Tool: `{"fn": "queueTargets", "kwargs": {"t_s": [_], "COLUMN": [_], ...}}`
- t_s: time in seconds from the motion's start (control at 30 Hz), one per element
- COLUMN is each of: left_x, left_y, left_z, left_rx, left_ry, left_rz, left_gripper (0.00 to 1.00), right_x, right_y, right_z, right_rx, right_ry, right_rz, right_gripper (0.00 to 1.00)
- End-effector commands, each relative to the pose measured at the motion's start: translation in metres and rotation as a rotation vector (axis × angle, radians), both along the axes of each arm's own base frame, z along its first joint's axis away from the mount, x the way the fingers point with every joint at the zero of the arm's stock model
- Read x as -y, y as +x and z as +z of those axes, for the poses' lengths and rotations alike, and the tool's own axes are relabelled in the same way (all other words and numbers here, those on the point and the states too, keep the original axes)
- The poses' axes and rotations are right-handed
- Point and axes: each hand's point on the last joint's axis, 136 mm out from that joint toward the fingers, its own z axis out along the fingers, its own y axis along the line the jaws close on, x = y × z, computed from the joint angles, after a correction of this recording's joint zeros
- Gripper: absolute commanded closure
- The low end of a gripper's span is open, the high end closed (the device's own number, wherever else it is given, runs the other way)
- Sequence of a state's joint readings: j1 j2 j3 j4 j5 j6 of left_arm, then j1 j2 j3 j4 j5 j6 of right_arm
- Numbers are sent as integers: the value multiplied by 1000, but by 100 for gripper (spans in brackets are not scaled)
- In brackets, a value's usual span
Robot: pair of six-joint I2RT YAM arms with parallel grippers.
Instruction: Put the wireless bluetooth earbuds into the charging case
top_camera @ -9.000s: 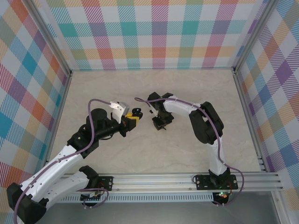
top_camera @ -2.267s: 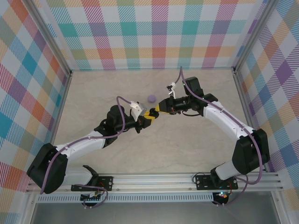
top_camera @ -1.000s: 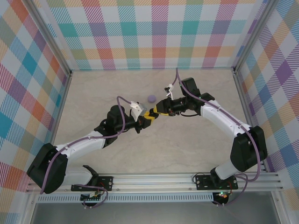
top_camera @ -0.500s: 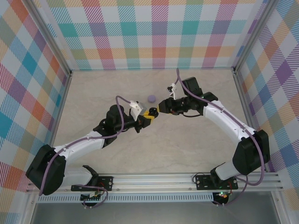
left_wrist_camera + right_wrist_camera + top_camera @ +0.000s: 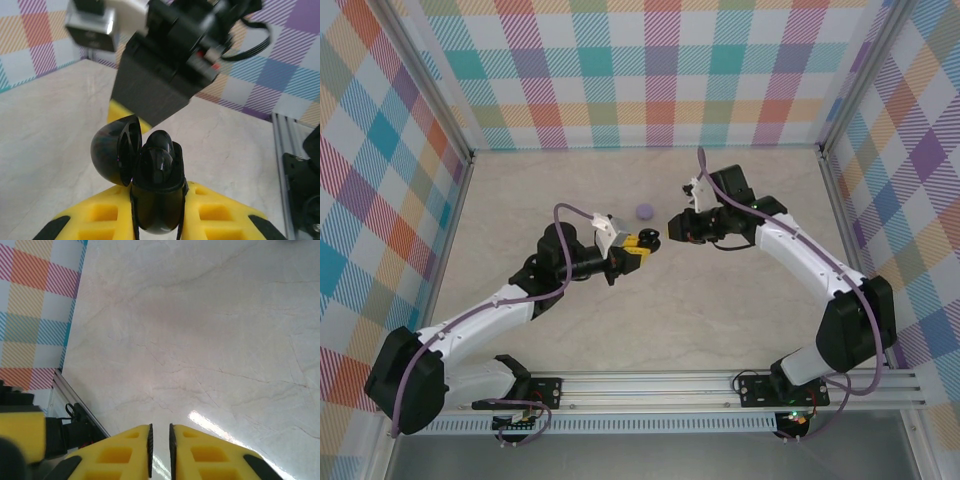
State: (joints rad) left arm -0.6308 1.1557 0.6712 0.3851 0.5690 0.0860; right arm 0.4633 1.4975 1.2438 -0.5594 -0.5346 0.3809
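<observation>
Left gripper (image 5: 641, 243) clenched on open black charging case (image 5: 156, 197); right gripper (image 5: 160, 434) closed on nothing.
What looks like a black earbud (image 5: 159, 150) sits in the case mouth, just ahead of the left fingertips; lilac case (image 5: 644, 210) lies beyond both grippers.

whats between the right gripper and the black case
Nothing but a short stretch of bare table; the top view shows it between the shut right gripper and the open black case in the left gripper.
</observation>
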Motion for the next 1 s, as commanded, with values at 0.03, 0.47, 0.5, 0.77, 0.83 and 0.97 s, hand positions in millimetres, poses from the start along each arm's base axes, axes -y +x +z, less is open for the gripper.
{"fn": "queueTargets", "kwargs": {"t_s": [0.03,0.47,0.5,0.77,0.83,0.97], "left_x": [9,16,16,21,20,19], "left_y": [-21,-15,-14,-2,2,14], "left_z": [37,29,29,19,17,11], "left_rx": [32,-20,-27,-74,-83,-131], "left_ry": [-74,-87,-88,-93,-84,-63], "left_rz": [-119,-128,-127,-98,-75,-12], "left_gripper": [83,83,83,82,83,82], "right_x": [-15,-26,-26,-23,-19,0], "right_y": [-3,-30,-32,-41,-33,-9], "right_z": [17,62,66,75,66,38], "right_rx": [45,131,139,167,169,167], "right_ry": [110,312,324,338,282,87], "right_rz": [103,230,241,260,215,54], "right_gripper": [84,84,84,83,80,79]}}
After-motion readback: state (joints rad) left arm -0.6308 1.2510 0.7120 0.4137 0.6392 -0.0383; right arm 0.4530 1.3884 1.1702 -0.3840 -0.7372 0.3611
